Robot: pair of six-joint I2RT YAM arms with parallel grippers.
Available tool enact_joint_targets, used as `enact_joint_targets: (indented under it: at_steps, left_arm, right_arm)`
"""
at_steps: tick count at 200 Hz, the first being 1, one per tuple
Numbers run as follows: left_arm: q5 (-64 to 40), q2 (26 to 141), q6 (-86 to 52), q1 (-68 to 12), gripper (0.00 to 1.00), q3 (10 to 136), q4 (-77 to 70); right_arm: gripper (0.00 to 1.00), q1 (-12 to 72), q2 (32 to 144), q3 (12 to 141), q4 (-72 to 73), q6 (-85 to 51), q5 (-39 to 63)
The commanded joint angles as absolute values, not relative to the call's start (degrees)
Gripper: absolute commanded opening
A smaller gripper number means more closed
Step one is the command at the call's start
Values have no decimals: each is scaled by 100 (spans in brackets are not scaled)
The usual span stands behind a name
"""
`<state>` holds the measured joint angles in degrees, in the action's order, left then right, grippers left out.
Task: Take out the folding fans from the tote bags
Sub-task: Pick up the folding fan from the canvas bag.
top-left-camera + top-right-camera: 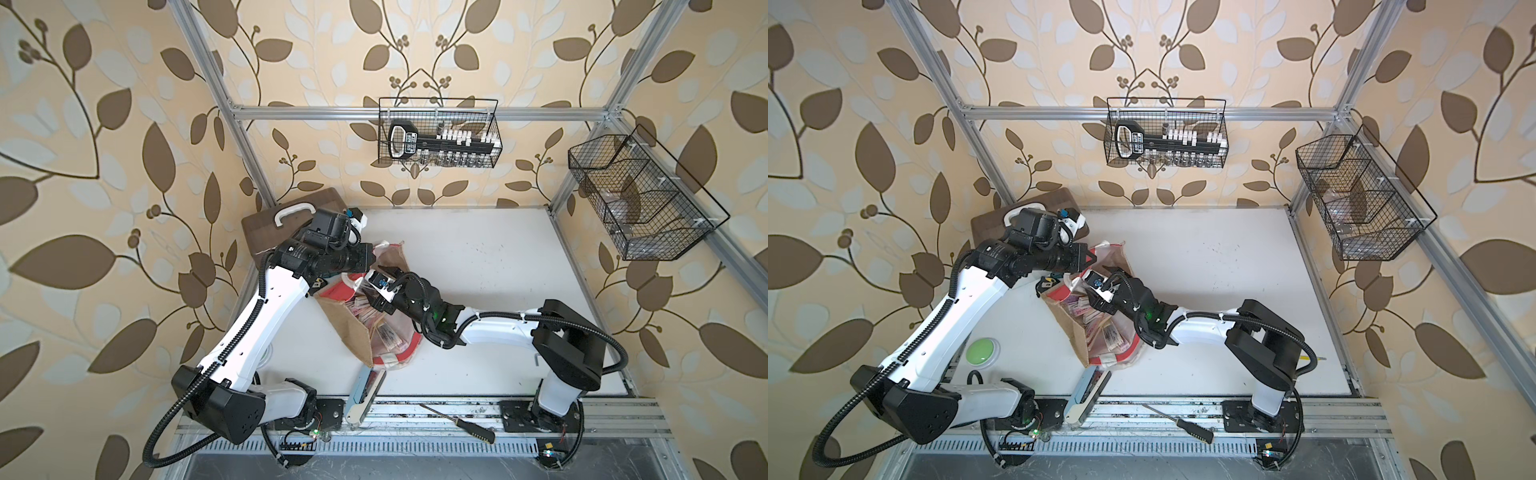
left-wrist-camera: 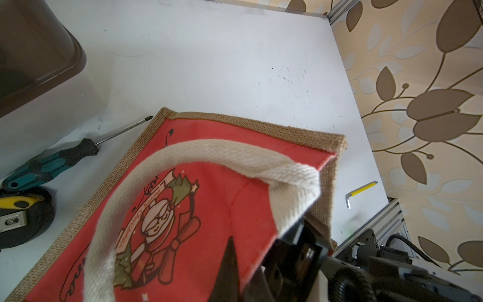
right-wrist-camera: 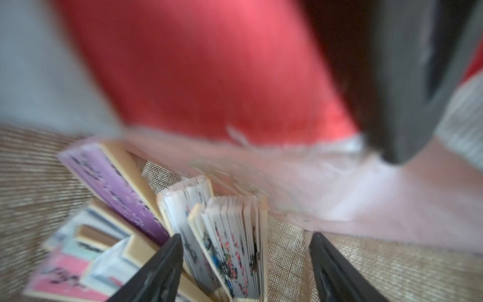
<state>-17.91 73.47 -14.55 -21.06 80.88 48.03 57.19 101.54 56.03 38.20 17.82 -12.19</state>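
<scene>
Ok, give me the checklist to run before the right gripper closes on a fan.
1. Left gripper shut on the tote bag rim: ok.
2. Bag mouth open, folding fans exposed: ok.
3. Right gripper open, inside the bag: ok.
4. White printed fan between its jaws: ok.
5. Only that fan in the gap: cannot tell; a neighbouring fan lies close against it.
6. Bare table for set-down: ok.
</scene>
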Motion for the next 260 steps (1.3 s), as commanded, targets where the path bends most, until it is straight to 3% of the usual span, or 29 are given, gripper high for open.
enact_joint_targets:
  at_steps: [1, 76, 196, 260]
  left_arm:
    - [-2014, 7146, -1406, -2153, 0, 8149, 4615]
    - [-1999, 7211, -1367, -2153, 0, 8113, 4622]
    - [-2162, 7258, -1319, -2153, 0, 8095, 4641]
    - [-2188, 7295, -1297, -2153, 0, 8088, 4649]
  right_arm:
    - [76, 5738, 10424, 5711, 3972, 1717, -1131]
    - [64, 5665, 10783, 6027, 4117, 1444, -1333]
    - [70, 5532, 10889, 6033, 4506, 1850, -663]
    - [62, 5433, 10884, 5975, 4704, 2004, -22]
